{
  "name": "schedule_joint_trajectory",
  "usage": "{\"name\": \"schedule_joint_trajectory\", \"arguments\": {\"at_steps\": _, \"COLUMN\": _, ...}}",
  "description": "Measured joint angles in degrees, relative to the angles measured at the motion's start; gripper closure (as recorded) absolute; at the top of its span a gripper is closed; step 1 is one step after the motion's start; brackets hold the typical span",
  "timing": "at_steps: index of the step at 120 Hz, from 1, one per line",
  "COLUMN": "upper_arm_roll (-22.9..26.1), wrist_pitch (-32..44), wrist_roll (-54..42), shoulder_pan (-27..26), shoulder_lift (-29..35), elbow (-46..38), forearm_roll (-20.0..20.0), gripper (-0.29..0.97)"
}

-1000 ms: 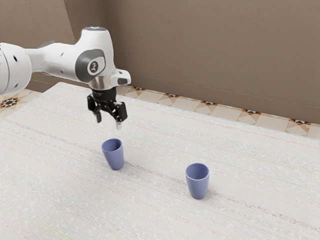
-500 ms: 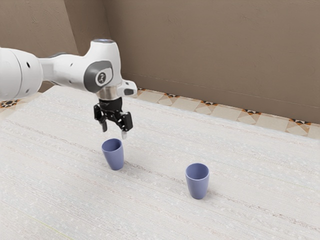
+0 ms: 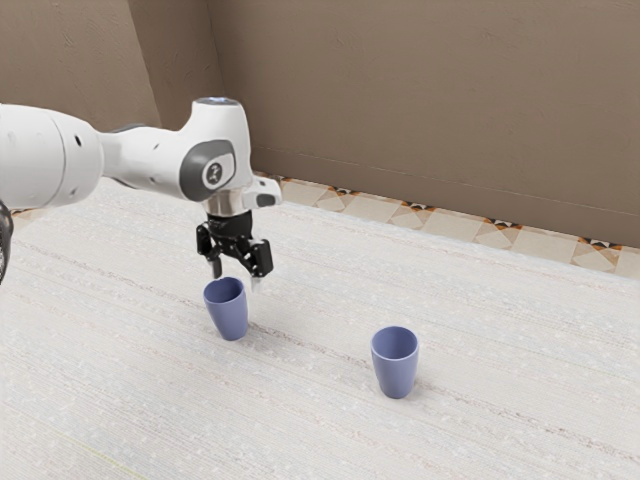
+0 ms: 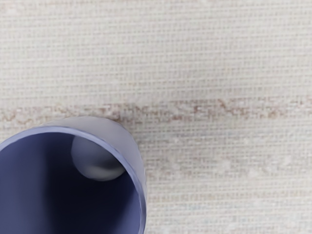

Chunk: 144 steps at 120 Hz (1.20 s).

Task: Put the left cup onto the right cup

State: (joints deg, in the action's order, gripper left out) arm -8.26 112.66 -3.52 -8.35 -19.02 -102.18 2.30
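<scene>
1. Count: two blue-violet cups, both upright on the pale woven table (image 3: 520, 300), and one arm.
2. The left cup (image 3: 226, 308) stands toward the exterior view's left; the right cup (image 3: 395, 362) stands well apart from it, toward that view's right.
3. Gripper (image 3: 236, 276): fingers apart and holding nothing, poised just above the left cup's rim. Contact with the rim cannot be told.
4. Wrist view: the left cup's open mouth (image 4: 63, 195) lies directly beneath the hand.
</scene>
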Motion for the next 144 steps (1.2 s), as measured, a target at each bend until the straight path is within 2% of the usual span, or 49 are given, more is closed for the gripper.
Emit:
{"name": "schedule_joint_trajectory", "arguments": {"at_steps": 104, "upper_arm_roll": -0.15, "wrist_pitch": 3.13, "wrist_roll": 1.08, "shoulder_pan": 0.0, "shoulder_lift": -4.24, "elbow": -0.15, "forearm_roll": 1.89, "gripper": 0.01}}
{"name": "schedule_joint_trajectory", "arguments": {"at_steps": 144, "upper_arm_roll": -0.25, "wrist_pitch": 3.85, "wrist_roll": 1.33, "shoulder_pan": 0.0, "shoulder_lift": -4.76, "elbow": -0.15, "forearm_roll": 1.87, "gripper": 0.14}}
